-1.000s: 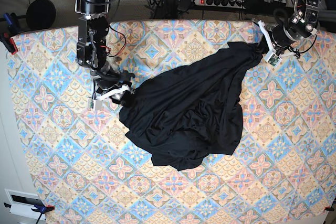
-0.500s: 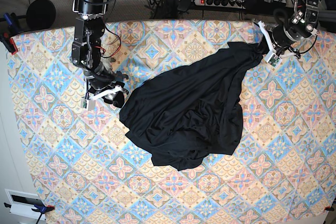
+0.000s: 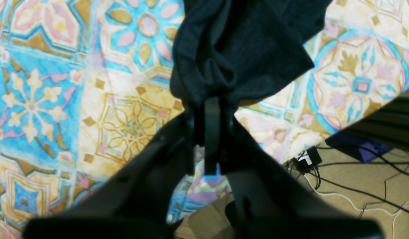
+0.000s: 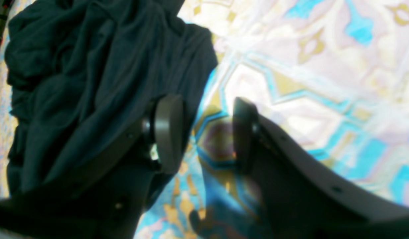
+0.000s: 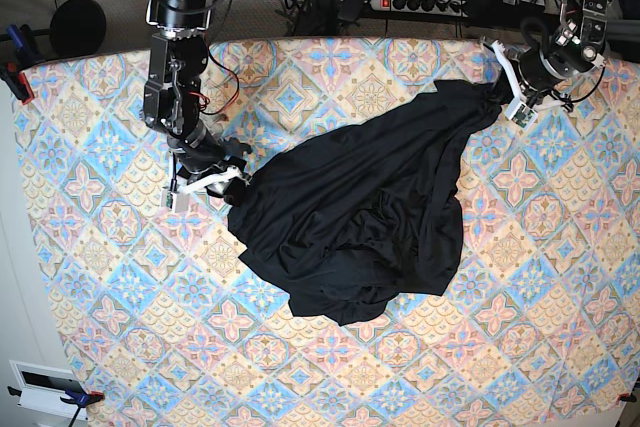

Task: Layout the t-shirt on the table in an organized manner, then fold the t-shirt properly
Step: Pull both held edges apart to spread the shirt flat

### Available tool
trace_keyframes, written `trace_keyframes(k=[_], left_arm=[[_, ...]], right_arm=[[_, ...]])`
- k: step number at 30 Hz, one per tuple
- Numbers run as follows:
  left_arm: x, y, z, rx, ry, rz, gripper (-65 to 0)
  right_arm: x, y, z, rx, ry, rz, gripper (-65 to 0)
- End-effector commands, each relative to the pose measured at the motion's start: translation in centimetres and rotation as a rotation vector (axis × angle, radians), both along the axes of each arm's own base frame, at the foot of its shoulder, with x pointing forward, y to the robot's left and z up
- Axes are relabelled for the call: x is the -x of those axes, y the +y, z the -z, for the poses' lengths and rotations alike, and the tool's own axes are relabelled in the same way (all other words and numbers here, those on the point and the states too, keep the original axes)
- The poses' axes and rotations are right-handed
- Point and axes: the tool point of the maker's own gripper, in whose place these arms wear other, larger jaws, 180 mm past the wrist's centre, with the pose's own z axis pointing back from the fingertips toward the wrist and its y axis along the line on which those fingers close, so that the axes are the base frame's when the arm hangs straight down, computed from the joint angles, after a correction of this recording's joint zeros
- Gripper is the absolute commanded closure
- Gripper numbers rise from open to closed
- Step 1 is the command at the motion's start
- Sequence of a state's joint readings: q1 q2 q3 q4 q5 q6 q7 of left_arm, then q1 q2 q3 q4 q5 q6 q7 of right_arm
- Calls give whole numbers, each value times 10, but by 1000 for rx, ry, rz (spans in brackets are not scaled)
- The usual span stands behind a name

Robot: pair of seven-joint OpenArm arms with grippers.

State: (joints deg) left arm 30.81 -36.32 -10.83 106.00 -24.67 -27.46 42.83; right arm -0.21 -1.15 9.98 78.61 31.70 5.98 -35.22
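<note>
T-shirt, black and soft, lies crumpled mid-table, one corner drawn taut toward the far edge. The left pincer is clamped shut on that bunched corner, probably to stretch the cloth flat. Just beside the shirt's opposite edge, the right pincer stands spread and empty over the diamond-tiled pattern, likely readying a second grip.

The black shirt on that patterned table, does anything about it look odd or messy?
Yes. The black fabric t-shirt lies crumpled in a heap on the pastel diamond-tiled table, not spread flat. One corner is stretched toward the table's far edge, pinched in the left gripper. The right gripper stands open beside its edge.
</note>
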Motion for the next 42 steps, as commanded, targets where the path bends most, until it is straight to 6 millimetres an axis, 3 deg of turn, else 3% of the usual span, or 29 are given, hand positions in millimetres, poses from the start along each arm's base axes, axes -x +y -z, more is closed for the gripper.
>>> trace_keyframes(k=[1, 4, 8, 12, 20, 22, 27, 36, 40, 42], left_arm=[[-7, 3, -9, -3, -33, 7, -43], [-14, 2, -12, -2, -49, 8, -43], [-14, 2, -12, -2, -51, 8, -43], [-15, 2, -12, -2, -52, 8, -43], [-15, 2, -12, -1, -52, 7, -43], [-15, 2, -12, -1, -52, 7, -43], [-15, 2, -12, -1, -52, 7, -43], [-15, 1, -12, 2, -54, 8, -43], [-20, 0, -14, 2, -64, 10, -42], [-20, 0, -14, 3, -66, 10, -41]], right_arm=[[17, 13, 15, -15, 96, -52, -250], [30, 23, 23, -15, 133, -92, -249], [34, 50, 12, -8, 104, -177, -248], [43, 64, 16, -12, 120, -218, -248], [46, 65, 21, -15, 134, -220, -246], [51, 66, 30, -21, 164, -220, -215], [62, 66, 48, -28, 218, -215, -67], [60, 66, 46, -28, 208, -215, -65], [60, 66, 45, -28, 208, -216, 0], [60, 67, 45, -28, 209, -218, 0]])
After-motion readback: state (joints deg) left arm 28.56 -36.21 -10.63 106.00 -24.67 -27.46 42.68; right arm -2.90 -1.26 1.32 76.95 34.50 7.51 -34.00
